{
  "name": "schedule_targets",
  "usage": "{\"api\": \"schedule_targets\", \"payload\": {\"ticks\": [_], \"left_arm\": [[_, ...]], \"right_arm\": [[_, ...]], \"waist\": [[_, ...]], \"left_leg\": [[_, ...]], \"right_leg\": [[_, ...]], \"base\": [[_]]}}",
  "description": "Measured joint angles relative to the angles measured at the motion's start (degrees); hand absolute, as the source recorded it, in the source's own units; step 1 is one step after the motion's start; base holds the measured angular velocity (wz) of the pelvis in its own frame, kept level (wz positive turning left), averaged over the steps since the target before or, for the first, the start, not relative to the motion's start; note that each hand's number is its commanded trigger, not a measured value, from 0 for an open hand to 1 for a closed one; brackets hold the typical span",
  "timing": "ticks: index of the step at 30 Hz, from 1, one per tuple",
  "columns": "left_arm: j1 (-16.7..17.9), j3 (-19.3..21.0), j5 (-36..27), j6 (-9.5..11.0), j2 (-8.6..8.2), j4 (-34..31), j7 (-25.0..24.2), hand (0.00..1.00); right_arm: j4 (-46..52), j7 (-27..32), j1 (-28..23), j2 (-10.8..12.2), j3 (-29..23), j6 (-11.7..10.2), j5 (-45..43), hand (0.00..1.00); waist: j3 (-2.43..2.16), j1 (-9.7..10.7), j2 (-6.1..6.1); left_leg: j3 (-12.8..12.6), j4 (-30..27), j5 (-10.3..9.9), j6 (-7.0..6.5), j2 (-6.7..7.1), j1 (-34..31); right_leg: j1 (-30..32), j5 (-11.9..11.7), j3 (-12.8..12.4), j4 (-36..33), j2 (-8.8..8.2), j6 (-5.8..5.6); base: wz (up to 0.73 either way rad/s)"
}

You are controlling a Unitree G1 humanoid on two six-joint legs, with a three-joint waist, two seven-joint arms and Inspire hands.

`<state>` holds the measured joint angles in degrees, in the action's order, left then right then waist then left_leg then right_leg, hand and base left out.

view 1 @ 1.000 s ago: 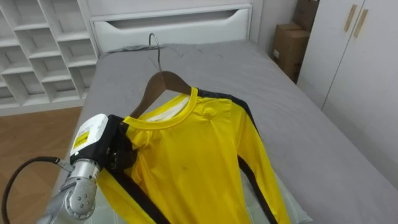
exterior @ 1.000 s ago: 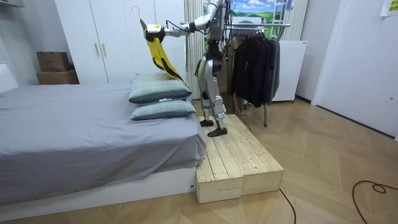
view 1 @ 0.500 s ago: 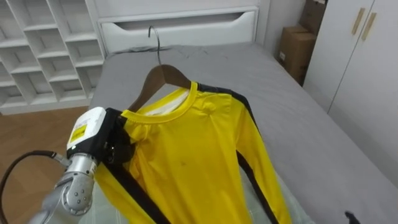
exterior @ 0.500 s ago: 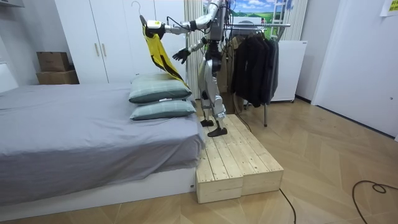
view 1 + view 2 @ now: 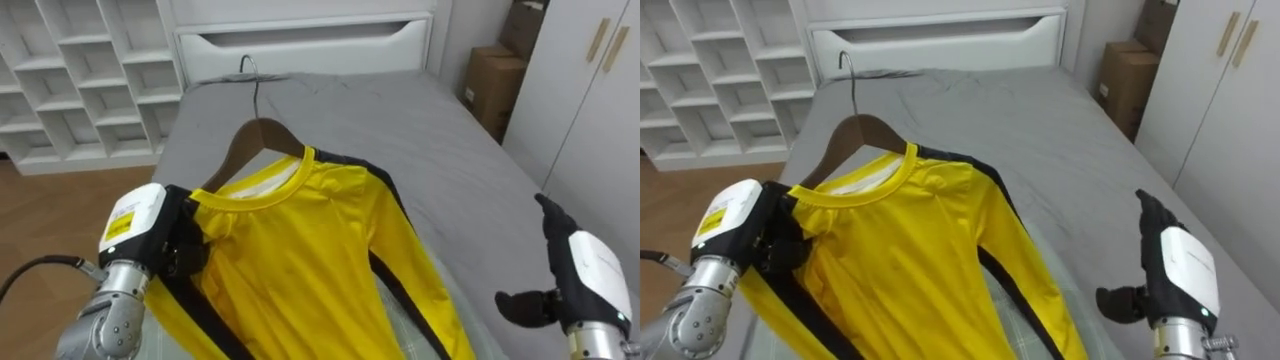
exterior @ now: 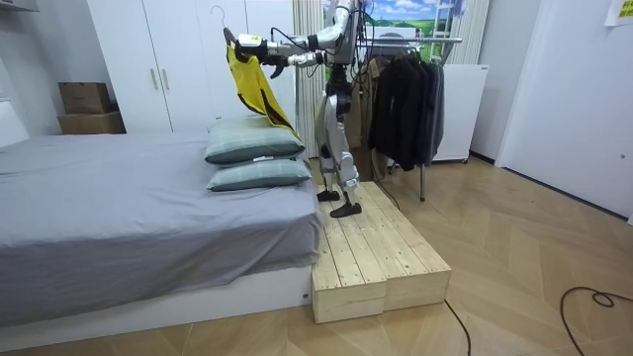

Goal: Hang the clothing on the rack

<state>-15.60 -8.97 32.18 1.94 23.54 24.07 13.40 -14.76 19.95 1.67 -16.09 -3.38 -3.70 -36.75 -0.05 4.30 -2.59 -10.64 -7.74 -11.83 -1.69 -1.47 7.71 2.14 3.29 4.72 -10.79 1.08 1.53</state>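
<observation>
A yellow long-sleeved shirt (image 5: pixel 310 250) with black stripes down its sleeves hangs on a wooden hanger (image 5: pixel 250 135) with a metal hook (image 5: pixel 250 72). My left hand (image 5: pixel 178 243) is shut on the shirt's left shoulder and the hanger end under it, holding them up over the bed. My right hand (image 5: pixel 583 275) is raised at the lower right, open with straight fingers and the thumb out, apart from the shirt's sleeve. In the room view I stand on a wooden platform (image 6: pixel 376 247) beside the bed, and the shirt (image 6: pixel 252 89) hangs above the pillows.
A grey bed (image 5: pixel 430 130) with a white headboard (image 5: pixel 300 40) lies ahead. White cube shelves (image 5: pixel 80 70) stand at the left, a cardboard box (image 5: pixel 495 85) and white wardrobe doors (image 5: pixel 600 90) at the right. A rack of dark clothes (image 6: pixel 406 99) stands behind me.
My right hand has risen into the eye views at the lower right; in the room view that arm lifted toward the shirt. The left hand keeps its hold; the view shifted slightly.
</observation>
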Motion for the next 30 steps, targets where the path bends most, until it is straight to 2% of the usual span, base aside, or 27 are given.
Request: {"api": "schedule_targets", "payload": {"ticks": [9, 16, 26, 30], "left_arm": [[0.01, -0.01, 0.08, -0.04, -0.04, -2.54, -2.18, 1.00], [0.01, -0.01, 1.07, -0.02, -0.04, -5.07, -3.12, 1.00], [-0.02, -0.23, 5.04, 0.10, -0.71, -7.52, -3.17, 1.00], [-0.01, -0.27, 5.55, -0.06, -0.71, -9.19, -3.17, 1.00]], "right_arm": [[2.48, 0.62, 4.62, -0.06, 4.36, -0.03, -2.77, 0.00], [4.42, 0.46, 6.05, -0.06, 4.50, -0.16, -2.96, 0.00], [5.68, 0.48, 7.67, -0.01, 4.61, -0.50, -3.47, 0.00], [7.64, 1.22, 9.33, -0.02, 6.63, -0.44, -3.66, 0.00]], "waist": [[0.09, -0.84, 0.21], [0.14, -1.87, 0.34], [0.22, -1.06, 0.52], [0.23, -1.24, 0.54]], "left_leg": [[-0.10, -0.09, 0.02, 0.01, -0.12, 0.54], [0.00, -0.11, 0.03, 0.02, -0.13, 0.49], [1.01, -0.08, 0.03, 0.02, 0.11, -0.22], [1.34, -0.08, 0.07, 0.09, 0.04, -0.23]], "right_leg": [[-0.06, 0.49, -0.06, -0.96, -0.07, 0.17], [0.02, 0.52, 0.01, -0.92, -0.08, 0.18], [-0.10, 0.63, 0.88, -0.46, -0.17, 0.01], [-0.44, 0.60, 1.28, 0.12, -0.06, 0.13]], "base": [[0.00], [0.00], [0.05], [0.03]]}}
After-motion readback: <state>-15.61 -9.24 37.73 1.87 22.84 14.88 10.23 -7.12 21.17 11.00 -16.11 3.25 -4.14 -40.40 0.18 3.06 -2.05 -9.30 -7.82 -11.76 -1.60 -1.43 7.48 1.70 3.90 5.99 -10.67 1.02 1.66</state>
